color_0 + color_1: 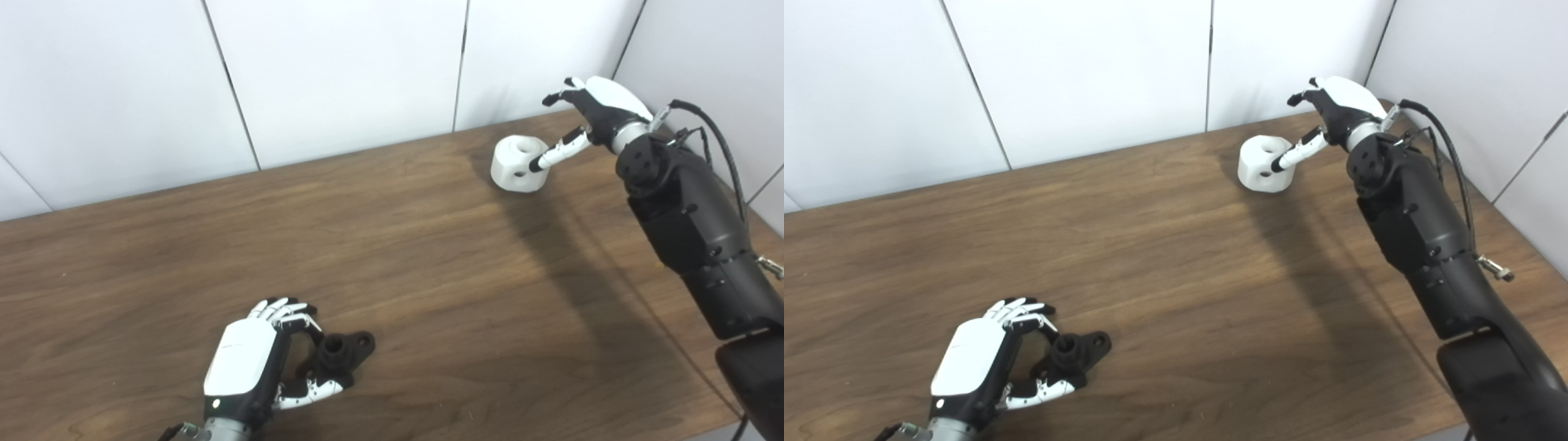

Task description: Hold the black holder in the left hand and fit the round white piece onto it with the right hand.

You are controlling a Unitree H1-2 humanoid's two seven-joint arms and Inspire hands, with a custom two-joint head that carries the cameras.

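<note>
The black holder (340, 353) lies on the wooden table (429, 275) near the front left. My left hand (263, 361) is cupped beside it, fingers curled just left of it and thumb along its near side, gripping it between them. The round white piece (519, 163), with holes in its top and side, stands at the back right. My right hand (591, 116) is open just right of it, thumb tip at the piece's right side, the other fingers spread above and behind. The same shows in the right eye view: holder (1072, 355), white piece (1265, 165).
White wall panels (343, 73) rise right behind the table's far edge and at the right corner. My right forearm (692, 226) with its cable stretches over the table's right side. The table's front edge shows only at the bottom right, by my right arm.
</note>
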